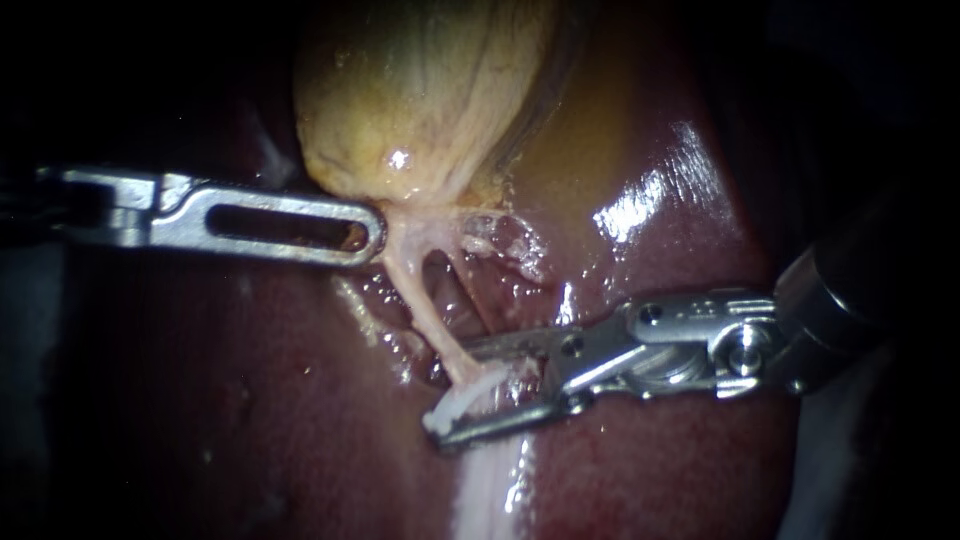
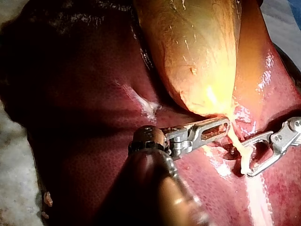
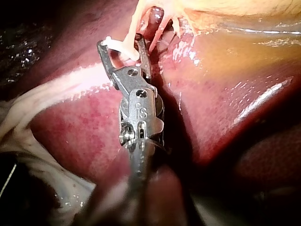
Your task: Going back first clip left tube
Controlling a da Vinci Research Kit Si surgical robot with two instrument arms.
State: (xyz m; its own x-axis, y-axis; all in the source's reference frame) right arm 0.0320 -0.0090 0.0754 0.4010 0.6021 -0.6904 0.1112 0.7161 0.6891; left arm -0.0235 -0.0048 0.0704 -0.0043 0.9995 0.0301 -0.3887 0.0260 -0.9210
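The left tube (image 1: 425, 305) carries a white clip (image 1: 445, 412) at its lower end. In the endoscope view this is the thing nearest to us, close over the liver (image 1: 250, 400). Our right instrument (image 1: 460, 392) comes in from the right with its jaws spread wide around that spot. The clip rests along the lower jaw and the upper jaw stands clear above it, so nothing is pinched. We judge the step to be backing these jaws off the clipped tube, and they are not yet clear of it. The main hazard lies here: if the lower jaw drags on the clip as it retreats, it could shift the clip or pull it off. It could also tear the tube, which looks stretched taut. A little farther on, a thinner second tube (image 1: 470, 290) runs close beside the upper jaw's tip, and a sideways drift could hook it. Beyond, both tubes join at the neck of the gallbladder (image 1: 420, 100), where our left instrument (image 1: 372, 235) has its jaws closed on the pale tissue. Should that hold slip, the tube would slacken onto the open jaws and the clip could catch. The gallbladder's yellow body lies farthest, resting on the liver.
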